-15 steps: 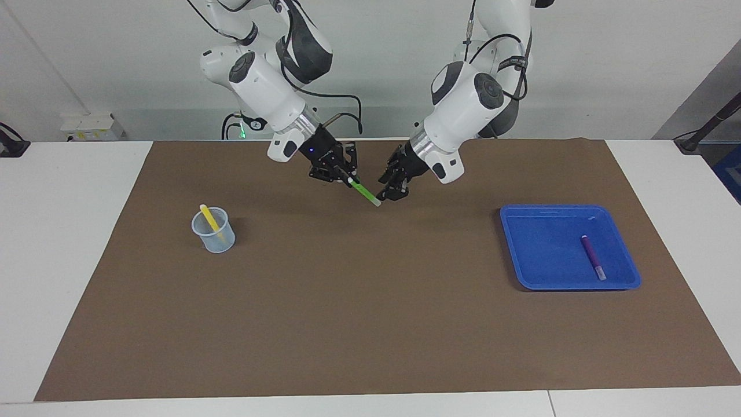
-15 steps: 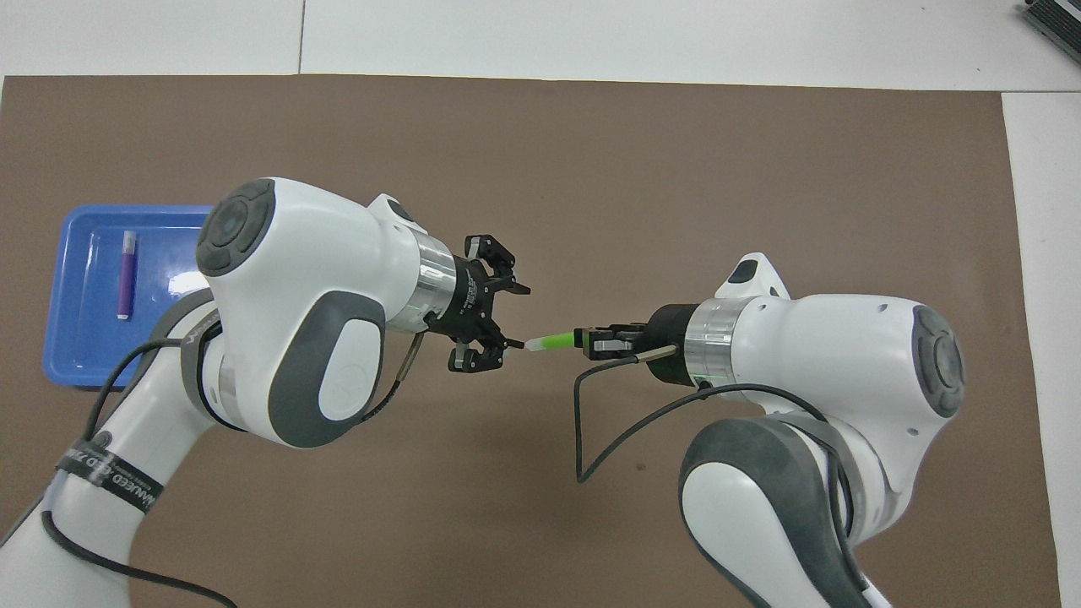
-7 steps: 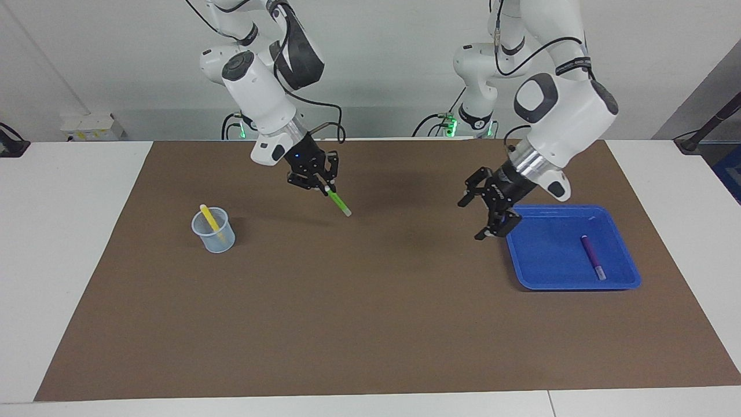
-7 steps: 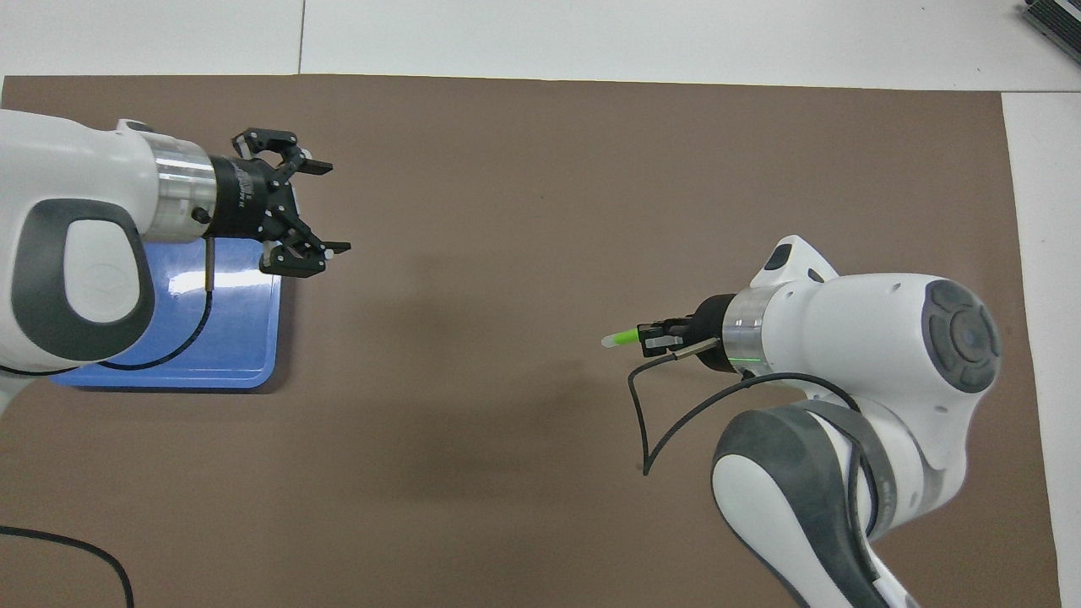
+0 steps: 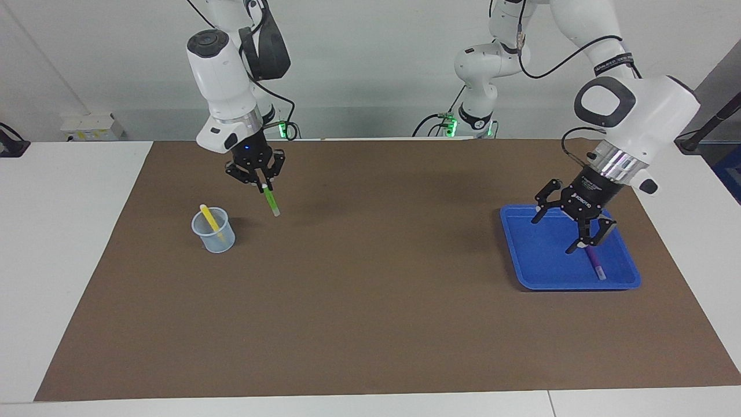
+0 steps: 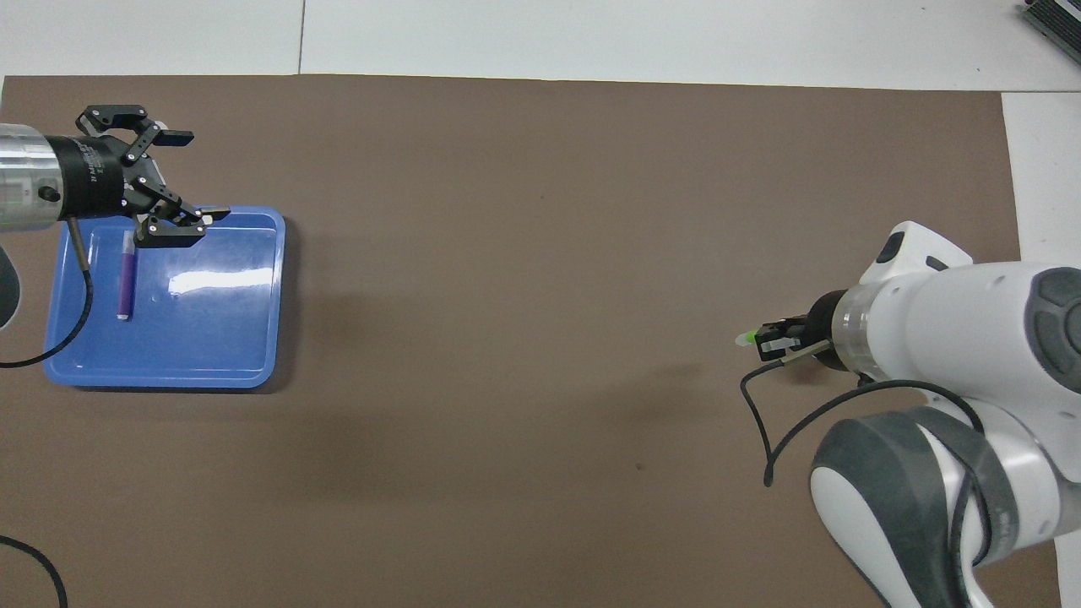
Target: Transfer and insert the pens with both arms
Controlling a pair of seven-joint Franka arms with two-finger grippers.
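Observation:
My right gripper (image 5: 265, 186) is shut on the top of the green pen (image 5: 270, 202), which hangs almost upright with its pale end down, over the mat just beside the clear cup (image 5: 214, 233). The yellow pen (image 5: 209, 218) leans inside that cup. In the overhead view the right gripper (image 6: 767, 340) shows only the green pen's tip (image 6: 745, 338), and the arm hides the cup. My left gripper (image 5: 553, 235) stands open over the blue tray (image 5: 521, 255), well above the purple pen (image 5: 594, 263) lying in it. From overhead the open left gripper (image 6: 196, 176) is past the purple pen's (image 6: 125, 274) upper end.
A brown mat (image 5: 370, 324) covers most of the white table. The blue tray (image 6: 220, 355) sits toward the left arm's end, the cup toward the right arm's end. A black cable (image 6: 760, 431) loops from the right wrist.
The left gripper opened wider and swung to above the tray. The right arm carried the pen toward the cup and turned it nearly upright.

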